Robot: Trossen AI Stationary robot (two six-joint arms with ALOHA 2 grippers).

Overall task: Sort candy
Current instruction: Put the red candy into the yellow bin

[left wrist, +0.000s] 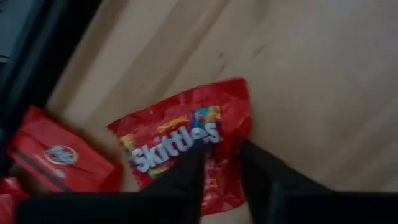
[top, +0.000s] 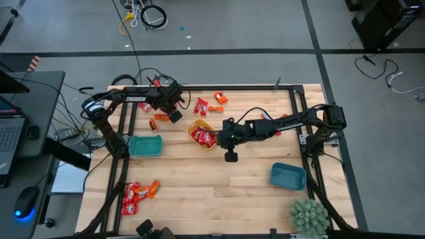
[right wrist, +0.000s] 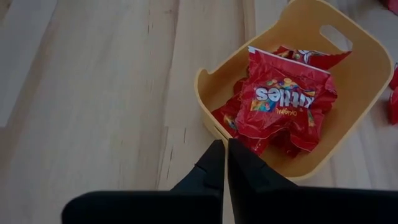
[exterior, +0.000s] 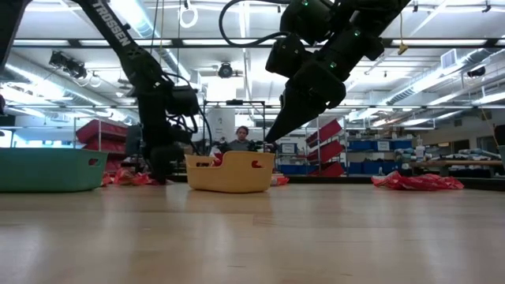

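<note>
A red Skittles candy packet [left wrist: 180,134] lies flat on the wood near the table's far left. My left gripper [left wrist: 222,158] is down on it [top: 174,114]. Another red packet [left wrist: 59,155] lies beside it, and orange candy [top: 159,121] is close by. The yellow bowl [right wrist: 367,93] at mid-table holds several red candy packets [right wrist: 283,99]. My right gripper [right wrist: 225,152] is shut and empty, hovering just off the bowl's rim on its right side [top: 220,137], with its tips above the bowl's edge [exterior: 272,142]. My left gripper is closing on the Skittles packet with its two fingers [left wrist: 186,171], at the packet's end below the white lettering [left wrist: 221,171]. The fingers come from above, pointing down. The rest of the packet lies flat on the table.
A teal bowl [top: 145,145] stands on the left and a blue bowl [top: 287,176] near the right front. More candy lies at the far edge [top: 202,105] and in a pile at the near left corner [top: 136,192]. A small plant [top: 309,214] stands at the near right.
</note>
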